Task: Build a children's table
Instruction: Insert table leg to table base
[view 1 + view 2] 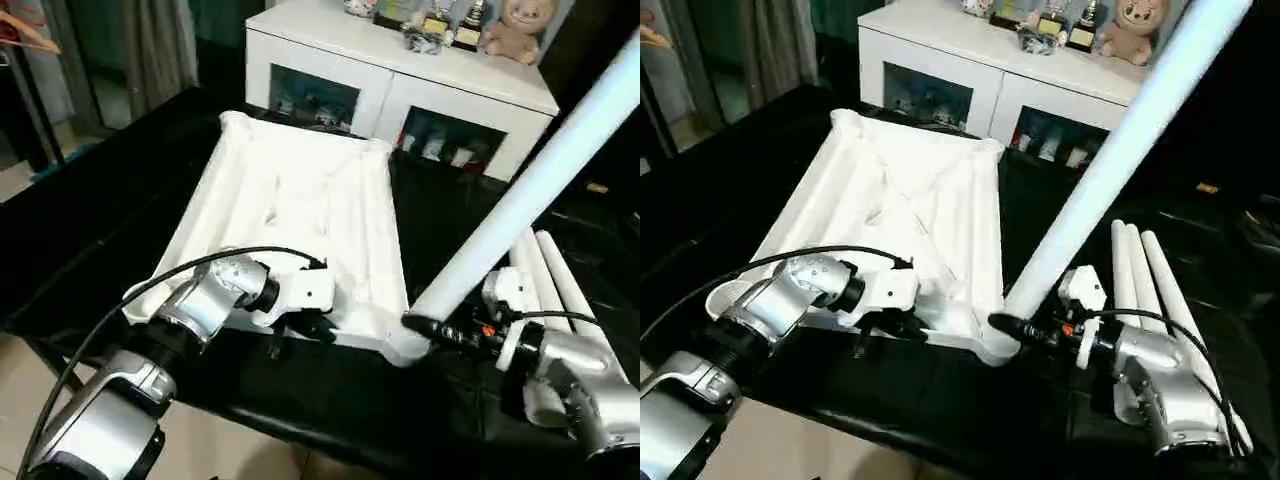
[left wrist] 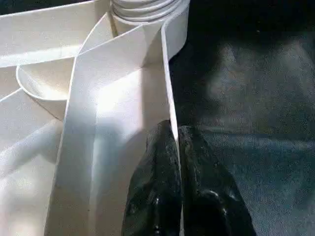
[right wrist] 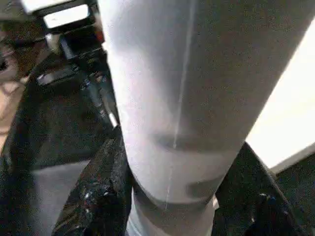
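Black cloth covers the bench (image 1: pixel 120 210); pale tiled floor shows at the near left, and a white glass-door cabinet (image 1: pixel 400 70) with a plush toy (image 1: pixel 520 30) and small trophies stands at the far side.

Near edge, left: left gripper (image 1: pixel 300 335) has its two black fingers (image 2: pixel 162 187) pressed together on the thin near wall of the upturned tabletop (image 1: pixel 300 200). Rim pinched between them, steadying the slab.

Near edge, right: right gripper (image 1: pixel 1008 325) closed on the fat lower end of one leg (image 1: pixel 1120 160), fingers on either side of the tube. The leg's foot sits at the near right corner socket (image 1: pixel 995 345), and the tube leans up and away to the far right.

Tabletop lies underside up in the middle of the bench, with diagonal ribs showing. Its far corners reach toward the cabinet.

Three spare legs (image 1: pixel 1145 270) lie side by side on the cloth at the right, just beyond the right arm.

Handling, as I judge it:
- Hollow plastic, so light.
- Stiff enough to push on, but the thin rim wall may flex under a hard pinch.
- Smooth, glossy tube, likely to slip or twist in the fingers.
- Best hold is low on the leg, close to the socket, where the long tube levers least.
- The tabletop could slide on the cloth if left unbraced.
- Tilted as it is, the leg looks apt to jam. It wants bringing upright before pressing home.
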Tool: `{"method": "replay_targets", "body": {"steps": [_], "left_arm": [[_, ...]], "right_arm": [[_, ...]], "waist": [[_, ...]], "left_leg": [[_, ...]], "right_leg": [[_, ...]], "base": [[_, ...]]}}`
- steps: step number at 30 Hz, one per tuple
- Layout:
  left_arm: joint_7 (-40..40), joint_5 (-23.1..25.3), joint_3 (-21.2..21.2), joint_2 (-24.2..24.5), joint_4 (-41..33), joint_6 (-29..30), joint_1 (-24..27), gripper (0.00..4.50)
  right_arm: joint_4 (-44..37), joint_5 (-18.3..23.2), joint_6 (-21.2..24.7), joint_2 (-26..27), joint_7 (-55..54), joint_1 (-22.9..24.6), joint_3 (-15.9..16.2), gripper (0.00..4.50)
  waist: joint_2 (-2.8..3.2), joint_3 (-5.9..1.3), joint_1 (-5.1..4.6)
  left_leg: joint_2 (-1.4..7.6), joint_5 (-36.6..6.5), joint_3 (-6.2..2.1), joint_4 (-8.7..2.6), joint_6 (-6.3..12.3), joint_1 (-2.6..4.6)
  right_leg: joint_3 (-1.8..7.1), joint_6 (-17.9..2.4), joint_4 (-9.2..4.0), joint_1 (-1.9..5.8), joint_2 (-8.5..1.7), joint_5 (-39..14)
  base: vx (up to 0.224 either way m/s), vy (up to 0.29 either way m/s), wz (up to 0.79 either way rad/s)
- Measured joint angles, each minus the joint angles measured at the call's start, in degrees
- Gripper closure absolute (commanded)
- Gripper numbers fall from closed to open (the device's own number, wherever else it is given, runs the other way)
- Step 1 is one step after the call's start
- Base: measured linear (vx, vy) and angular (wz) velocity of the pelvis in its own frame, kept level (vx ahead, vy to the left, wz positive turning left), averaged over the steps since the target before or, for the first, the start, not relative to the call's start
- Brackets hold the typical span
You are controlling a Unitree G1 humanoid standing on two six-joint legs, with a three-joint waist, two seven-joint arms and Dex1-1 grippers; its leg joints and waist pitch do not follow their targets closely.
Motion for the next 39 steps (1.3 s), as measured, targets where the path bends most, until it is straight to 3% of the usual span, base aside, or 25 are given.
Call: {"method": "replay_targets", "body": {"steps": [7, 14, 19, 22, 26, 32, 34, 39], "left_arm": [[-1.2, 0.6, -0.6, 0.7, 0.3, -2.0, -0.2, 4.50], [-1.3, 0.7, -1.4, 1.1, 1.5, -3.4, -0.5, 4.50], [-1.5, 0.7, -1.6, 1.2, 2.0, -4.2, -0.8, 4.50], [-1.2, 0.8, -1.0, 1.6, 2.7, -4.2, -1.0, 4.50], [1.0, 1.2, 0.3, 1.4, 4.0, -2.8, -1.3, 4.50], [2.7, 1.0, 1.5, 0.6, 4.7, -0.5, -1.3, 4.50], [2.7, 1.0, 1.7, 0.7, 4.7, -0.1, -1.3, 4.50], [2.7, 0.6, 1.8, 0.7, 4.7, 0.2, -1.2, 4.50]], "right_arm": [[-0.4, -0.6, -1.2, -1.0, 1.7, -0.1, 1.7, 2.66], [0.9, -0.8, -2.0, -1.1, 2.3, -0.8, 2.7, 2.66], [1.1, -0.8, -2.5, -1.0, 2.7, -0.8, 2.7, 2.66], [3.2, -0.9, -4.3, 0.7, 1.2, -1.8, 2.8, 2.66], [6.5, -2.0, -6.2, 3.7, -4.1, -3.7, 2.9, 2.66], [8.1, -2.0, -6.4, 6.2, -9.8, -4.6, 2.3, 2.66], [8.7, -2.1, -6.5, 6.6, -10.4, -5.1, 2.3, 2.66], [8.8, -2.1, -6.9, 6.8, -10.9, -5.5, 2.4, 2.66]], "waist": [[-0.01, -0.07, -0.02], [0.03, -0.04, -0.17], [0.05, -0.05, -0.19], [0.05, -0.05, -0.59], [0.09, -0.02, -1.87], [0.68, 0.36, -2.64], [0.90, 0.49, -2.92], [2.19, 0.67, -3.09]], "left_leg": [[0.00, 0.0, -0.02, 0.02, 0.00, 0.18], [-0.01, -0.4, -0.15, -0.02, -0.34, 1.02], [-0.01, -0.5, -0.20, -0.05, -0.35, 1.01], [-0.01, -0.5, -0.20, -0.04, -0.35, 1.05], [-0.01, -0.5, -0.37, 0.02, -0.36, 1.10], [-0.15, -0.5, -1.67, 0.04, -0.35, 0.95], [-0.15, -0.5, -1.74, 0.05, -0.35, 0.93], [-0.16, -0.5, -1.76, 0.01, -0.33, 0.91]], "right_leg": [[0.01, 0.0, 0.00, 0.22, 0.00, 0.0], [0.00, 0.4, -0.04, 0.73, 0.00, -0.4], [-0.02, 0.3, -0.06, 0.79, 0.02, -0.4], [-0.02, 0.2, -0.05, 0.79, 0.03, -0.3], [-0.08, 0.4, -0.21, 0.69, 0.02, -0.4], [-1.23, 0.5, -1.60, 0.80, -0.05, -0.5], [-1.50, 0.5, -1.86, 0.83, -0.15, -0.5], [-1.57, 0.4, -2.44, 0.88, -0.15, -0.5]], "base": [[0.000, 0.000, 0.00], [0.000, 0.000, 0.00], [0.000, 0.000, 0.00], [0.000, 0.000, 0.00], [-0.026, 0.005, -0.05], [-0.036, 0.016, -0.09], [0.000, 0.000, 0.00], [0.000, 0.000, 0.00]]}}
